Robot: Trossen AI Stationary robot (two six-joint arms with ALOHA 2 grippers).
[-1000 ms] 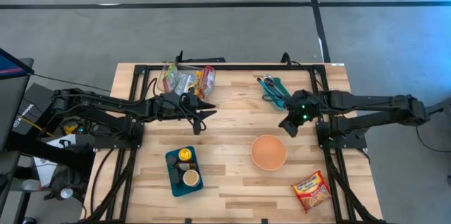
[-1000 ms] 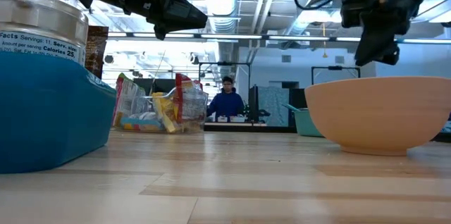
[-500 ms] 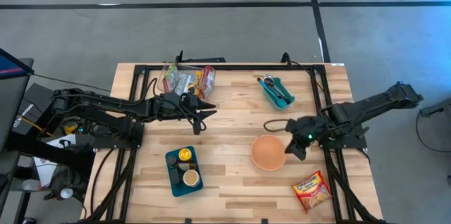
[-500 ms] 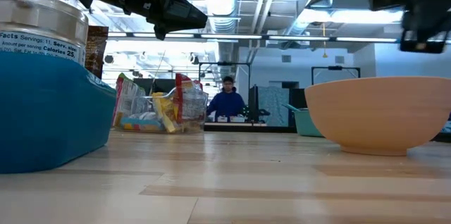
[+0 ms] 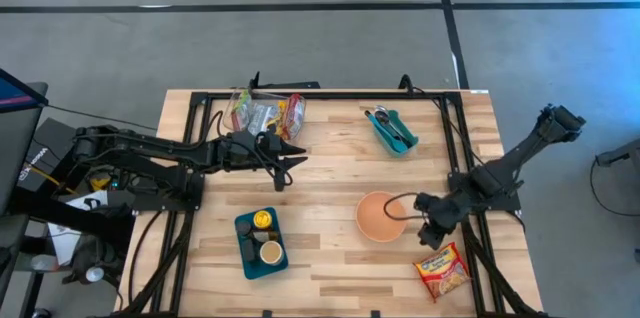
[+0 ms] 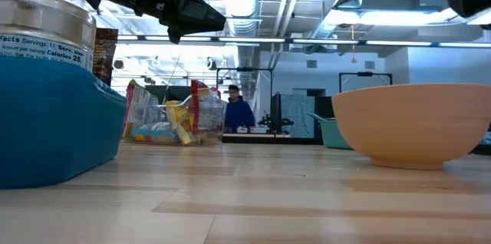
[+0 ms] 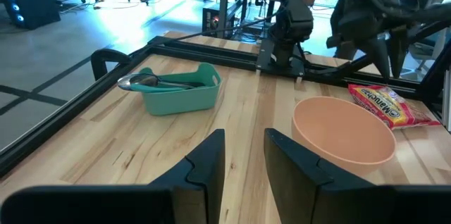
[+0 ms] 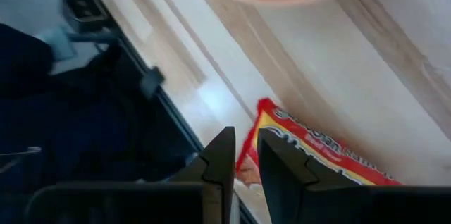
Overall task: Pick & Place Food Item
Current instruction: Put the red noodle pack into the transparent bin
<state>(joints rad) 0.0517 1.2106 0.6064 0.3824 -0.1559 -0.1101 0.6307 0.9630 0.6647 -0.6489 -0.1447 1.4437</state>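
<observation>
Right gripper (image 5: 432,235) has travelled from upper right toward lower right, fingers nearly closed, empty, above the ramen packet (image 5: 442,269) near the table's (image 5: 330,188) lower-right edge, beside the bowl (image 5: 381,216). Left gripper (image 5: 297,156) hovers centre-left, narrowly parted, empty.

A clear lidded cup (image 6: 42,29) is showing printed words "Facts Servings: 11, Serv. size" and "Calories 25". A red noodle packet (image 7: 386,103), lying beyond the left jaws, is reading roughly "Maruchan".
</observation>
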